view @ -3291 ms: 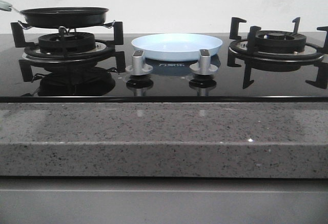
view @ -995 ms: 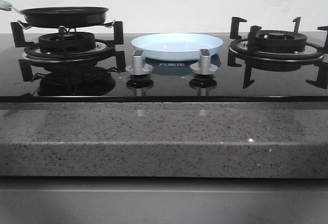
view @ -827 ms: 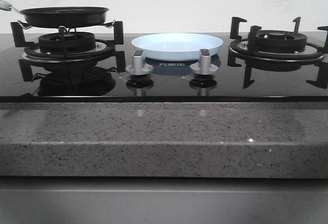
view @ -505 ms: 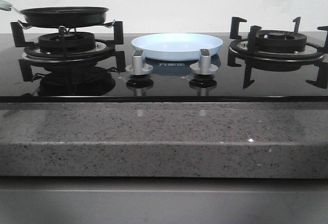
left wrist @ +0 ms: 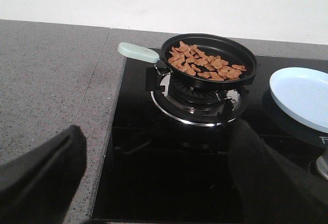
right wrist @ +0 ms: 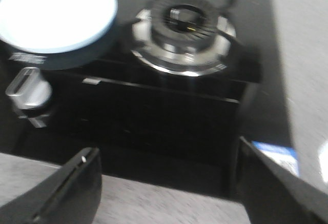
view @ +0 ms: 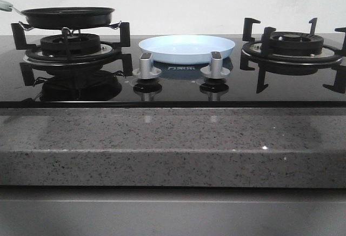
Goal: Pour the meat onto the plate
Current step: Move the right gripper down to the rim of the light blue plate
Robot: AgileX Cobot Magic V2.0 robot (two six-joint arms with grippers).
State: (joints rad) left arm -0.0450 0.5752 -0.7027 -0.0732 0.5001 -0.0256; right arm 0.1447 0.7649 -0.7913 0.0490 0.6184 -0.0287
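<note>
The meat [left wrist: 205,65], a heap of small tan pieces, lies in a black frying pan [left wrist: 246,55] with a pale green handle [left wrist: 137,52] on the left burner; the pan also shows in the front view [view: 67,15]. The pale blue plate [view: 186,48] sits empty on the black glass hob between the burners, also in the left wrist view [left wrist: 302,96] and the right wrist view [right wrist: 54,14]. My left gripper [left wrist: 159,178] is open and empty over the hob's near left corner. My right gripper [right wrist: 164,188] is open and empty over the counter's edge, before the right burner. Neither gripper shows in the front view.
Two silver knobs [view: 146,66] [view: 215,65] stand in front of the plate. The right burner [view: 294,47] with black pan supports is bare. A grey speckled stone counter [view: 173,139] runs along the front and left of the hob. A white wall stands behind.
</note>
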